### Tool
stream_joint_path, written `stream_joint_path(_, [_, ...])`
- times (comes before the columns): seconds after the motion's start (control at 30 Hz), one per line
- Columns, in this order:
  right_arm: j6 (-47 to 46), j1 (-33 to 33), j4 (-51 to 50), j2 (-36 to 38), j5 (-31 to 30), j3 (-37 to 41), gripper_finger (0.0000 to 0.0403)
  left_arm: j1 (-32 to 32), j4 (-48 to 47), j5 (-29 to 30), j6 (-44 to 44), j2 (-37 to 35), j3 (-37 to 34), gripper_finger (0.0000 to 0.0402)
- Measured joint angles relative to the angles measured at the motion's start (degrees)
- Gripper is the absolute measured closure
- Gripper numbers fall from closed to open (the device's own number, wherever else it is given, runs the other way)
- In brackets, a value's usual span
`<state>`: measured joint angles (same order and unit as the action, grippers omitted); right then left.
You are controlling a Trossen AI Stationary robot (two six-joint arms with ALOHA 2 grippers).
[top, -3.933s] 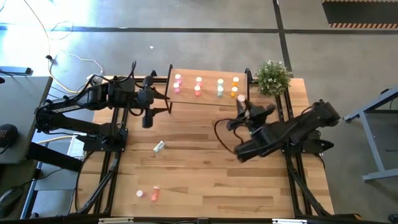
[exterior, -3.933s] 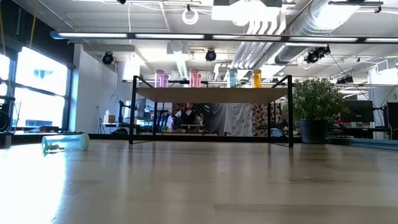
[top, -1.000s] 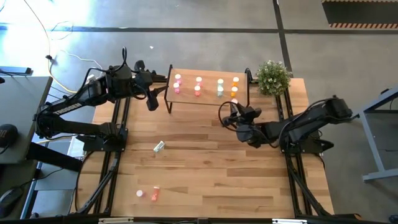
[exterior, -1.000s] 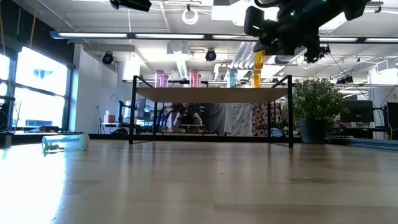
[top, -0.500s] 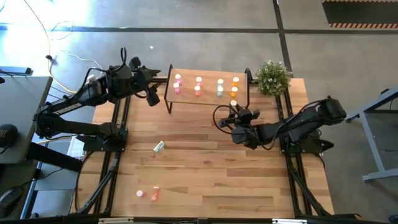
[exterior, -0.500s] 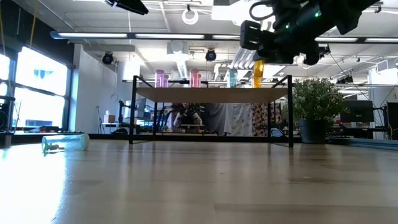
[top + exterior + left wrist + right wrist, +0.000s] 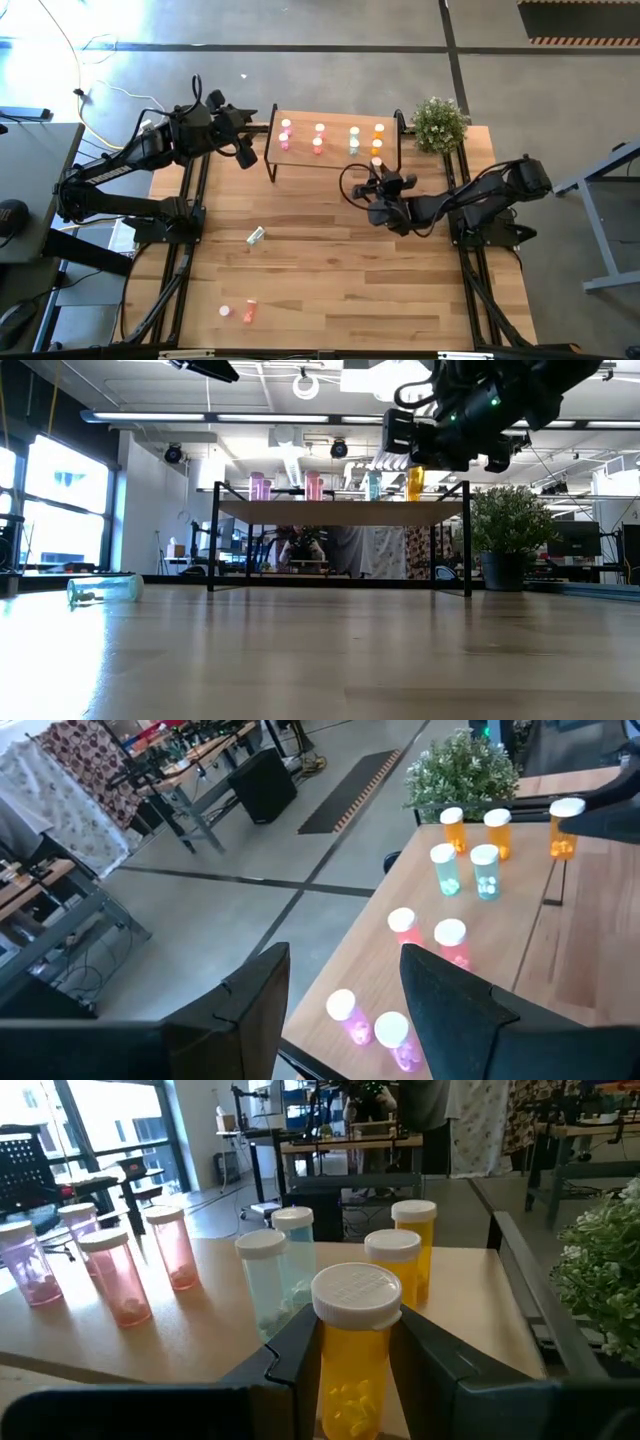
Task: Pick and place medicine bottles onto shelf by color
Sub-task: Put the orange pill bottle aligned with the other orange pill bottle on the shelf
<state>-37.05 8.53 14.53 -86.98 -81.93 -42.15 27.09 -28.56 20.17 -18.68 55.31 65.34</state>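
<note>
Right fingers clamp one orange bottle; left fingers gape empty.

Twelve medicine bottles, one shelf

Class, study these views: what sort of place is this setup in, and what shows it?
Probably a robotics lab or industrial workshop: exposed ducts and pipes run across the ceiling, the floor around the table is bare concrete, and workbenches with gear fill the room behind the shelf.
</note>
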Motion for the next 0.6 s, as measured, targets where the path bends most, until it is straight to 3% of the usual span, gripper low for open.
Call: stream_joint_path(0.6, [3.97,-5.33,-0.51,0.0,4.44,0.0,0.0308,0.0,0.0,0.12,-1.6,0.0,0.0,0.0218])
